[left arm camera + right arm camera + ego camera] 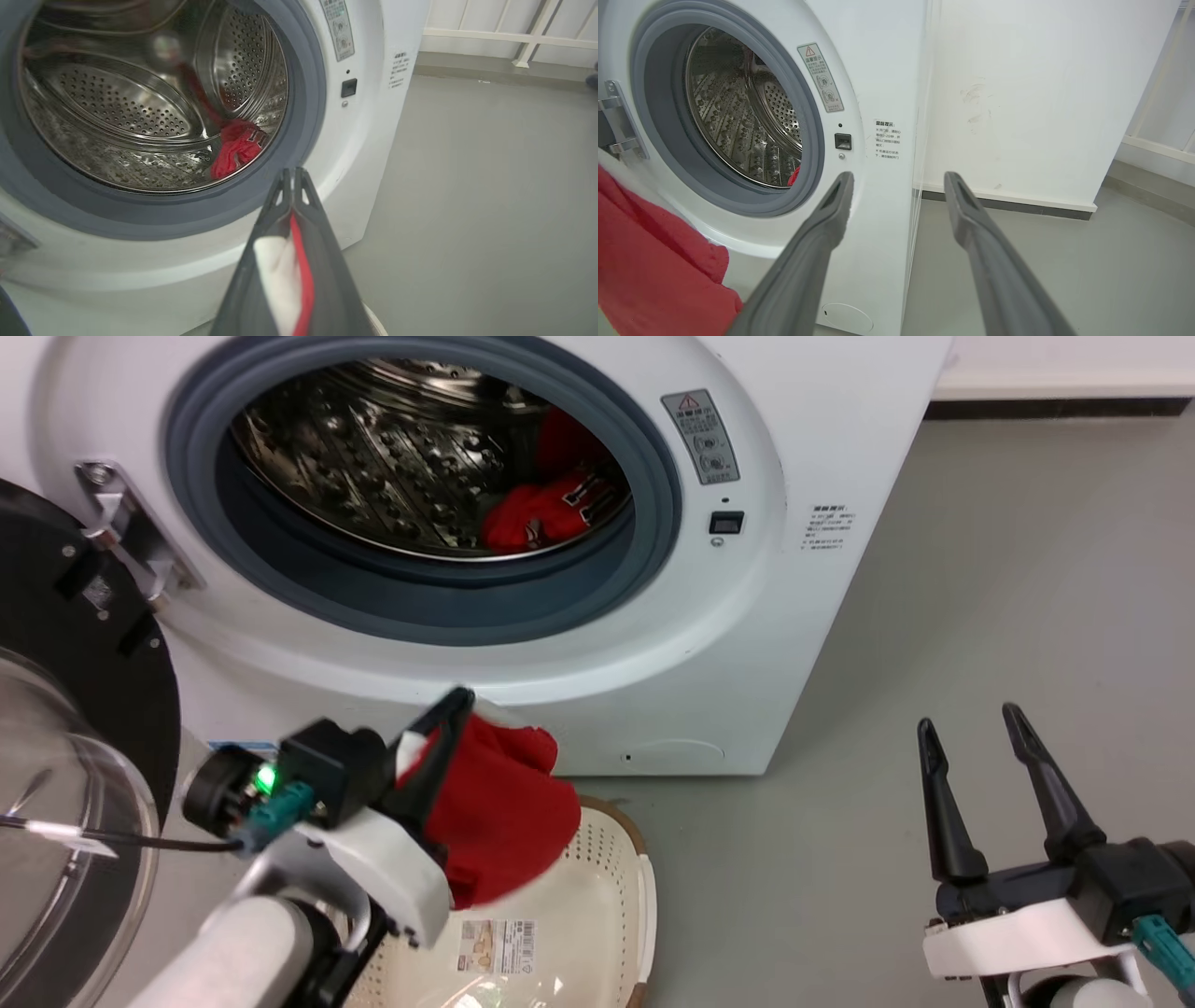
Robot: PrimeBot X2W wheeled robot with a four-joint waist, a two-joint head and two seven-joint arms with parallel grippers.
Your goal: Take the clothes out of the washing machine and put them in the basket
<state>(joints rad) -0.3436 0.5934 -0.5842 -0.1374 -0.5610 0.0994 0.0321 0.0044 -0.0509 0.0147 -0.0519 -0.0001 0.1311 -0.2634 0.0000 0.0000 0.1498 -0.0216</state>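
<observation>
The white washing machine (794, 448) stands with its door swung open at the left. A red jersey (546, 509) with black numerals lies at the drum's right side, also seen in the left wrist view (236, 147). My left gripper (459, 702) is shut on a red garment (499, 812) with white trim, which hangs over the cream basket (616, 896) on the floor in front of the machine. Red and white cloth (285, 275) is pinched between the left fingers. My right gripper (971, 723) is open and empty at the lower right, above the floor.
The open porthole door (65, 784) with its black frame and glass bowl fills the left edge beside my left arm. Grey floor (1008, 569) stretches to the machine's right, up to a white wall and dark skirting (1055, 406).
</observation>
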